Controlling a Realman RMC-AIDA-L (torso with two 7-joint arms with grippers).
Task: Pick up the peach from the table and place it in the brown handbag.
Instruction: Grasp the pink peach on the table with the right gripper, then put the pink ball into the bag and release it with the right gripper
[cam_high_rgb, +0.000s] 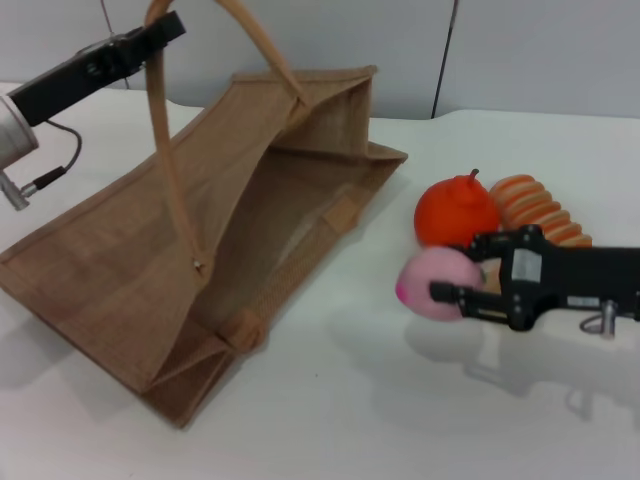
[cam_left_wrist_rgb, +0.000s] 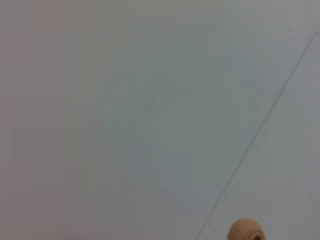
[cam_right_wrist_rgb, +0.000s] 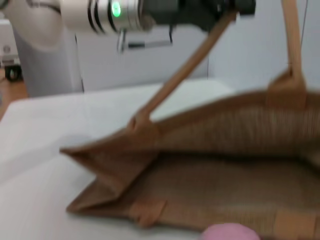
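Right end effector (cam_high_rgb: 455, 296) closing on the peach (cam_high_rgb: 437, 283) just off the counter (cam_high_rgb: 350, 420), 3 o'clock of the brown handbag (cam_high_rgb: 200, 250) whose handle (cam_high_rgb: 165, 150) the left end effector (cam_high_rgb: 150, 40) holds up; peach looks light, soft, bruisable—grip across its middle, gently.

Your head camera looks forward and down over the counter (cam_high_rgb: 330, 420). The right wrist camera sits low, facing the brown handbag (cam_high_rgb: 230, 240) (cam_right_wrist_rgb: 215, 170) mouth, shared with the head view. The left wrist camera faces blank wall.
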